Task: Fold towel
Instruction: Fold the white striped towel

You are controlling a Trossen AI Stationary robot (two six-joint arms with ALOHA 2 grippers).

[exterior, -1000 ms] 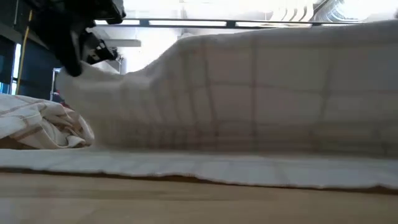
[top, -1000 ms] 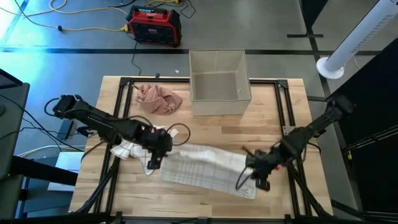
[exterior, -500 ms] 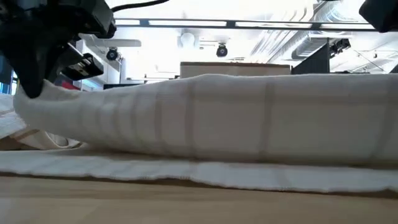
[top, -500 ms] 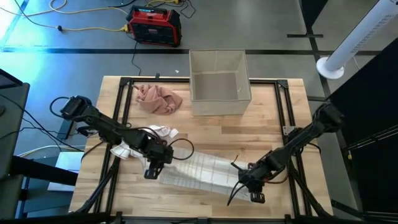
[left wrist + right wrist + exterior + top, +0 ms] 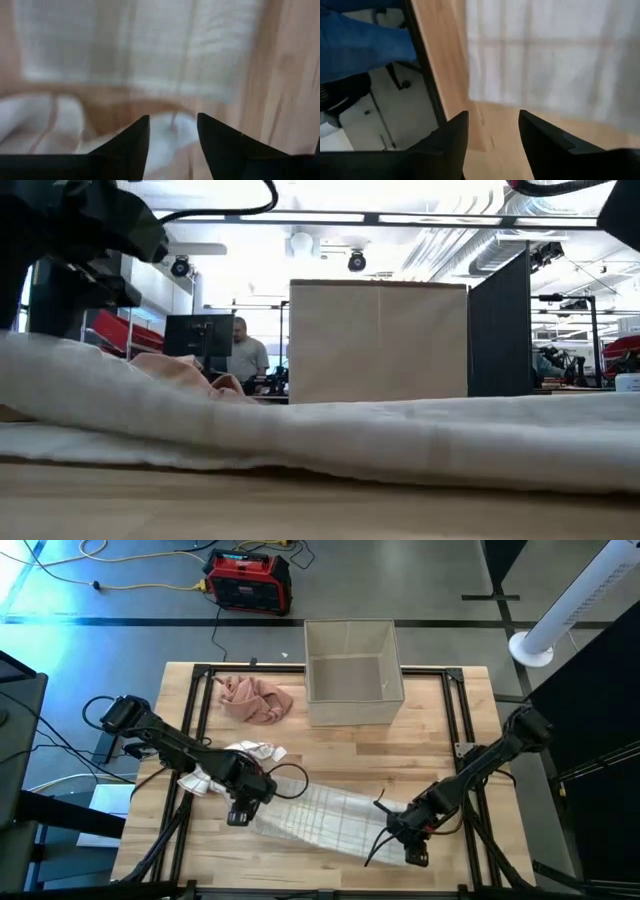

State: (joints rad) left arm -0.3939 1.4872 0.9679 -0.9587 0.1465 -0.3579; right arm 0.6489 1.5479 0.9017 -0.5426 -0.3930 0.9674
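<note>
High view: one open box (image 5: 352,675) stands at the table's (image 5: 430,755) far edge, nothing visible inside. Three cloths lie out: a checked towel (image 5: 320,823) spread flat near the front between the arms, a crumpled white cloth (image 5: 222,768) partly hidden under the left arm, and a pink cloth (image 5: 256,700) beside the box. Left gripper (image 5: 240,814) sits at the towel's left end, right gripper (image 5: 408,843) at its right end; both have fingers parted, holding nothing. Low view cuts the towel off at both sides.
</note>
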